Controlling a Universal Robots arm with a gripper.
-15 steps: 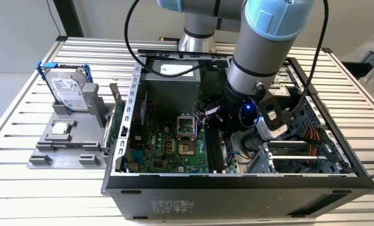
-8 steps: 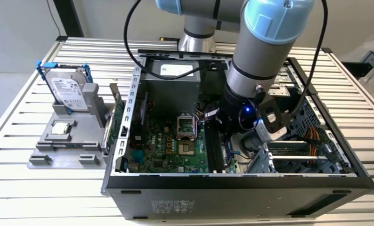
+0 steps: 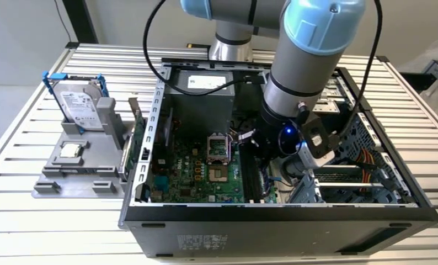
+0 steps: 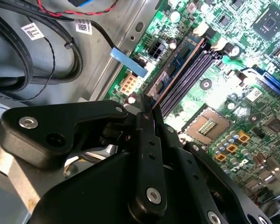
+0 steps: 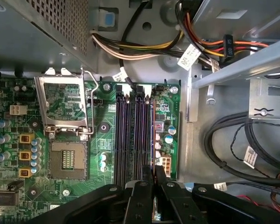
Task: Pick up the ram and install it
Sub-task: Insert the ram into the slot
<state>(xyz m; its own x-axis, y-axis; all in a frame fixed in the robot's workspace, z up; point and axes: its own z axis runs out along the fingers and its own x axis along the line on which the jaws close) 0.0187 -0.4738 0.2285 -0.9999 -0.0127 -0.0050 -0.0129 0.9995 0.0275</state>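
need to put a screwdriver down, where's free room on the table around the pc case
Bare slats of the table lie in front of the grey parts holder, and more beyond the case on the exterior view's right. Inside the case it is crowded: the gripper sits over the memory slots, cables beside.

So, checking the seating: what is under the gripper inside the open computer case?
Under the black gripper lie long dark memory slots on the green motherboard, a slim dark ram stick at them; their near ends are covered.

Ram (image 4: 179, 65) held by motherboard (image 5: 60, 186) slots, pincer (image 5: 154, 175) round its middle — processor socket (image 5: 67, 161) beside slots
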